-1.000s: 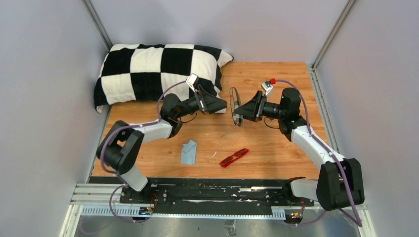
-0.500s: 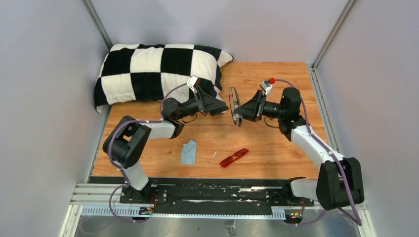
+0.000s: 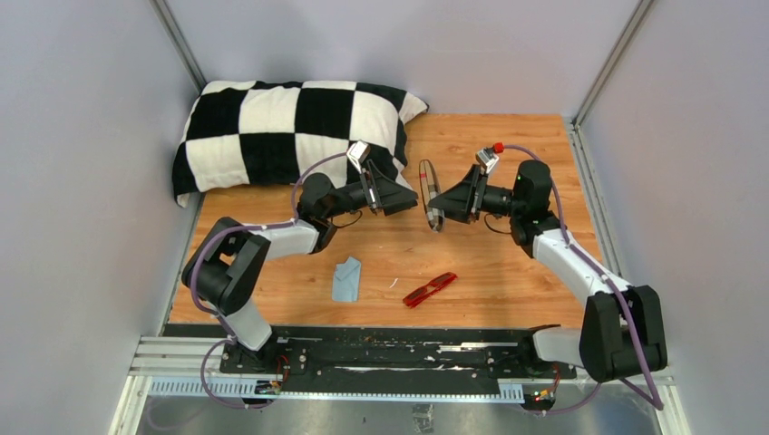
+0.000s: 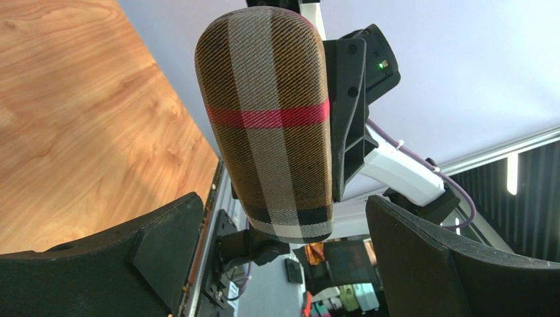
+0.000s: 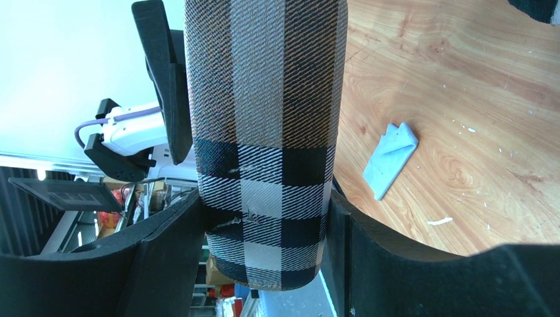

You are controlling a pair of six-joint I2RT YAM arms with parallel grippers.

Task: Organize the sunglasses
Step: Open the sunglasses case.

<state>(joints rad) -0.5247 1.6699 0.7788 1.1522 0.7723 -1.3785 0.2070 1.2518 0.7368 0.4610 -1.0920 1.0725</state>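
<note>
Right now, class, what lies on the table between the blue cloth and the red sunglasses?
In the top camera view, only bare table with one tiny white fleck lies between the cloth and the sunglasses.

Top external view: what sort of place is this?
Probably a robot test cell: a left arm and right arm bolted to a rail, a wooden table boxed in by grey walls.

A wooden table (image 3: pixel 508 263) is carrying everything; a black-and-white checked pillow (image 3: pixel 272 127) is lying across its far left corner; a crumpled light blue cloth (image 3: pixel 345 279) is resting near the front edge, left of centre; the red sunglasses (image 3: pixel 430 289) are lying to the cloth's right, apart from it and set at a slant; a small white scrap (image 3: pixel 394 283) is sitting on the wood between them.
</note>
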